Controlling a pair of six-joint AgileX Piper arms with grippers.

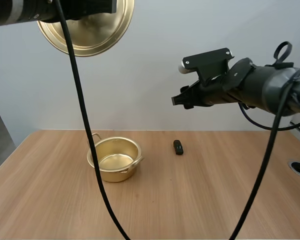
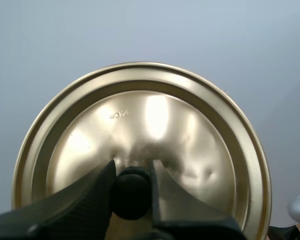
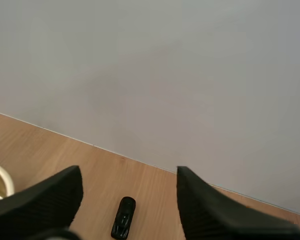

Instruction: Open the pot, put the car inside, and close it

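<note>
Gold lid point(image 2: 155, 145) aloft; pot point(image 1: 117, 175) open on table point(image 1: 200, 200).
L gripper point(image 2: 132, 172) clamped on lid's black knob point(image 2: 131, 195); R gripper point(image 3: 129, 177) spread wide, holding nothing, above black toy car point(image 3: 124, 218), right of pot.

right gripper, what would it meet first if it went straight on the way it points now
Probably the pale wall behind the table: the car lies lower, between the open fingers of the right gripper. Depth is unclear, so it may touch bare table first.
</note>
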